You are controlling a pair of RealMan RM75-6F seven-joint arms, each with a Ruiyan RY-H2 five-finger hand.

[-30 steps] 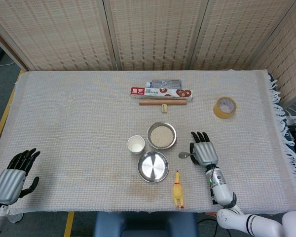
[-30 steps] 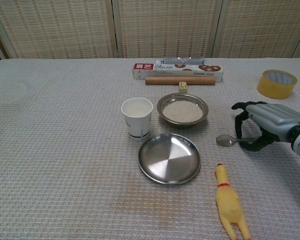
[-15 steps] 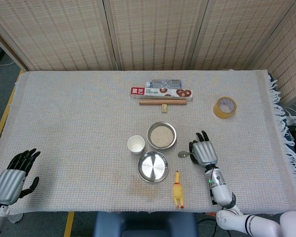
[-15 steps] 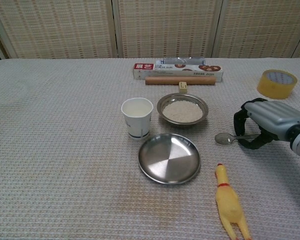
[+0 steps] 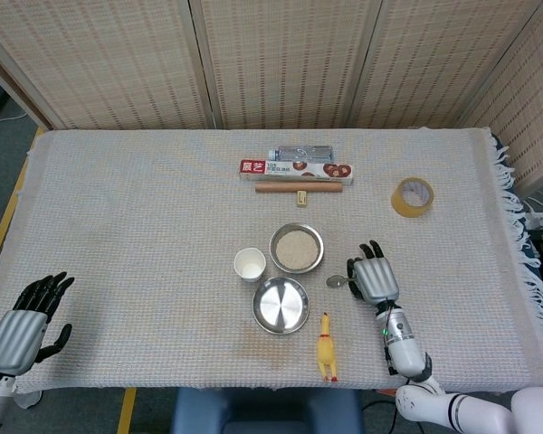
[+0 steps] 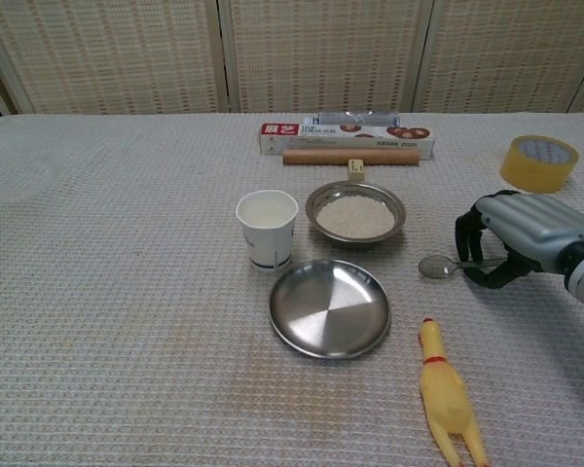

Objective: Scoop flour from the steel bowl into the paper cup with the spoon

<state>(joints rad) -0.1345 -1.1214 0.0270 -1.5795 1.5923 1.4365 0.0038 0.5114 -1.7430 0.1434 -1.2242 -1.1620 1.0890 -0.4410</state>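
Right hand (image 6: 528, 238) is closing over the spoon (image 6: 446, 267) handle: a second ago its fingers were splayed out flat above it, now they're curling down around the handle end. Spoon has barely shifted on the cloth. So the grasp is being made but the spoon isn't lifted, and no scooping has begun yet. Looks like the fingers are wrapping the handle, though from the chest view I can't be sure they're actually clamping it rather than just caging it.

Spoon is lying flat on the tablecloth (image 6: 117, 292), just right of the steel bowl (image 6: 355, 212) of flour and up-right of the empty steel plate (image 6: 329, 307). Long axis is running roughly left-right: bowl end pointing left toward the steel bowl, handle disappearing right under the hand.

Paper cup (image 6: 267, 228) is standing upright just left of the steel bowl.

Left hand (image 5: 23, 325) is held above the near-left table corner, fingers apart, holding nothing.
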